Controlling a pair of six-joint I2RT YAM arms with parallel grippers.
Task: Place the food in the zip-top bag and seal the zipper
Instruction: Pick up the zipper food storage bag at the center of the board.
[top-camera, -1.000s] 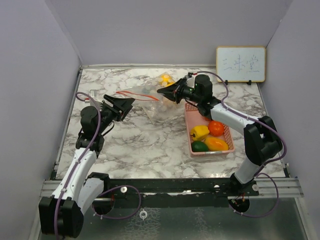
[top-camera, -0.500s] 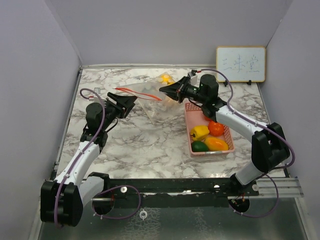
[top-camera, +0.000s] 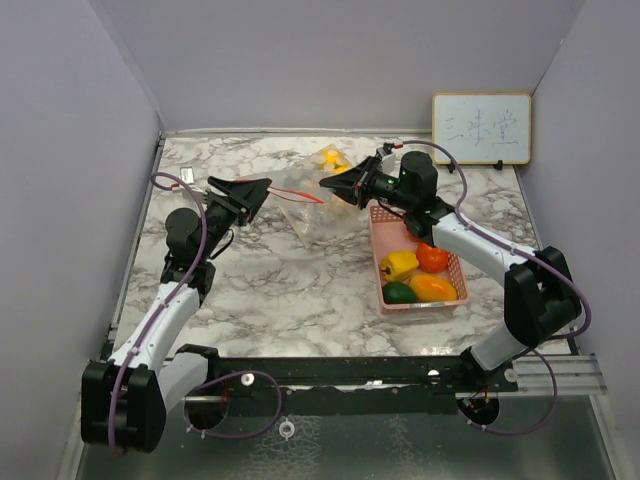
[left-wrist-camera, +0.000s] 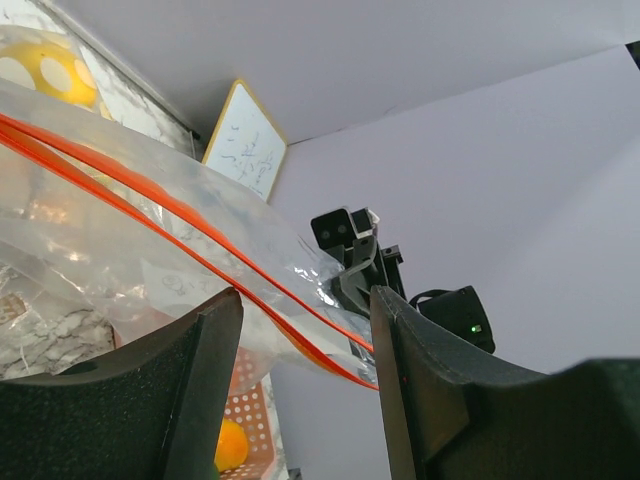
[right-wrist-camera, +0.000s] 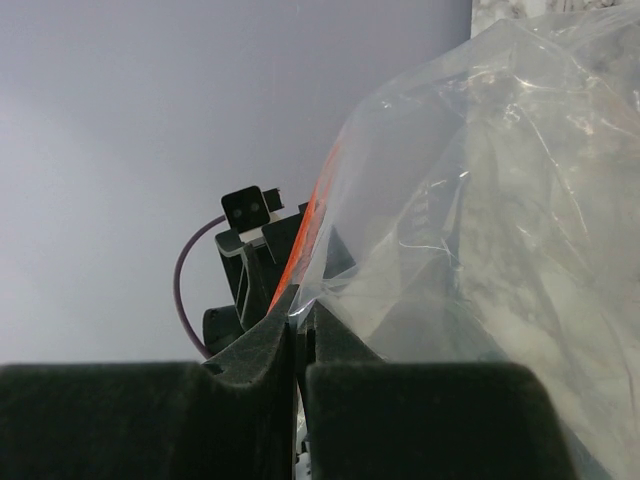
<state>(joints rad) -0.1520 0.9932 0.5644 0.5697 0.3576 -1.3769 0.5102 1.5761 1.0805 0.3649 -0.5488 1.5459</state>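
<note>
A clear zip-top bag (top-camera: 305, 205) with an orange zipper (top-camera: 290, 190) is held up off the table at the back middle. My right gripper (top-camera: 328, 184) is shut on the bag's right top corner; its closed jaws pinch the plastic edge in the right wrist view (right-wrist-camera: 298, 312). My left gripper (top-camera: 255, 187) is open at the zipper's left end. In the left wrist view the zipper (left-wrist-camera: 200, 240) runs between its spread fingers (left-wrist-camera: 308, 300). A yellow spotted toy (top-camera: 332, 160) shows at the bag's far side. A yellow pepper (top-camera: 398, 264), red tomato (top-camera: 432, 256), green piece (top-camera: 399, 292) and orange piece (top-camera: 432, 288) lie in the basket.
The pink mesh basket (top-camera: 378, 228) stands right of the bag on the marble table. A small whiteboard (top-camera: 481, 128) leans on the back wall at the right. Grey walls close in both sides and the back.
My left gripper has risen and moved back, up to the zipper's left end. My right gripper has shifted slightly right, still holding the bag's corner.
</note>
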